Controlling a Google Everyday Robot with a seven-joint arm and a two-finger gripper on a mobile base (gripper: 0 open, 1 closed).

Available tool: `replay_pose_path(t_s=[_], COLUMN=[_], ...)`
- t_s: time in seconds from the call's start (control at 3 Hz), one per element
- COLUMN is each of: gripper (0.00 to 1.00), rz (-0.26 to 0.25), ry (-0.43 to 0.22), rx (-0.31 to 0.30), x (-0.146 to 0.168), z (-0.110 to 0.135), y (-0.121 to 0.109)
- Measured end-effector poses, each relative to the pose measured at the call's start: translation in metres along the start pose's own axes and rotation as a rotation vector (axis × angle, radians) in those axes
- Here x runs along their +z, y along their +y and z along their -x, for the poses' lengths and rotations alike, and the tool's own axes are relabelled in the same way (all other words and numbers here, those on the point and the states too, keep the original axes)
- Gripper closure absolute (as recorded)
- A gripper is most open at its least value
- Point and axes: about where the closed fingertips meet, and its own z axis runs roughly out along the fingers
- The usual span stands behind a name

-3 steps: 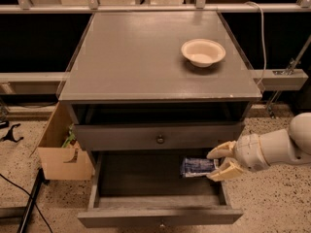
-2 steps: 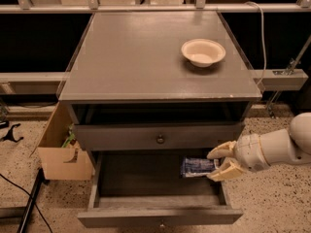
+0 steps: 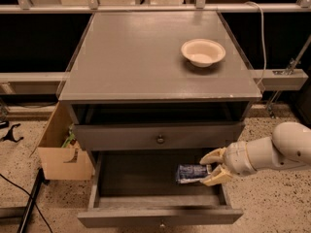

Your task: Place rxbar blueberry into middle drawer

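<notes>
Rxbar blueberry (image 3: 191, 173) juts leftward from the gripper (image 3: 207, 170), which pinches its end. The open middle drawer (image 3: 160, 217) lies beneath, perhaps touching. Placing underway; next, release.

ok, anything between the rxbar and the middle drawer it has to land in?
Nothing visible. The gripper holds the rxbar blueberry by its right end, already over the pulled-out middle drawer. No object shows on the drawer floor under the bar. The closed drawer above is not in the drop path.
</notes>
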Motion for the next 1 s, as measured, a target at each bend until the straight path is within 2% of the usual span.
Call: replay_pose_path(t_s=[0.67, 1.0], gripper=[1.0, 1.0], rz=[-0.048, -0.05], ry=[-0.017, -0.02], rx=[-0.023, -0.004], x=[0.04, 0.071], z=[-0.039, -0.07], y=[-0.014, -0.018])
